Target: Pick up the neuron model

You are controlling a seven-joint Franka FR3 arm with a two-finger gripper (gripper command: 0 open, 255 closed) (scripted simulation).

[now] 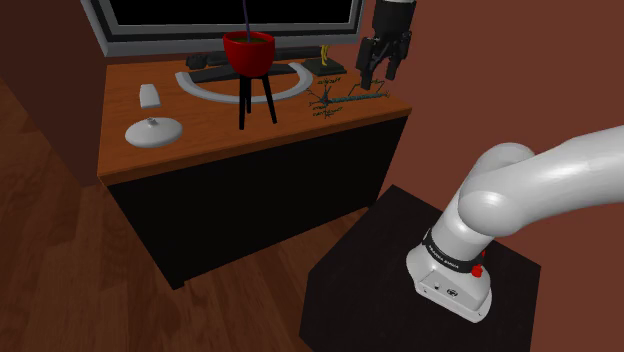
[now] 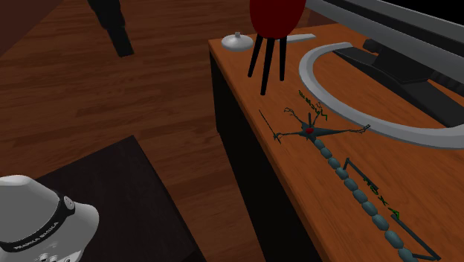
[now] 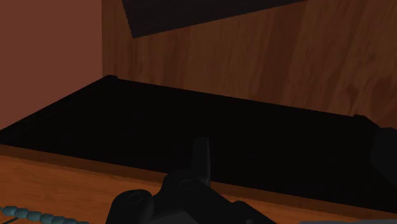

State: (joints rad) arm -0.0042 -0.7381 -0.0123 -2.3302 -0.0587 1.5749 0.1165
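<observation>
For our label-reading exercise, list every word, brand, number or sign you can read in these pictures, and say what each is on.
"FRANKA EMIKA", only just legible: white letters on the black band around the arm near its foot.
Small dark mark on the arm's white foot: too small to read.
No writing seen on the screen or the neuron model.

one neuron model, one red pot, one monitor, one white dish, one desk.

On the desk, the neuron model lies to the shoulder view's right of the legged pot.
</observation>
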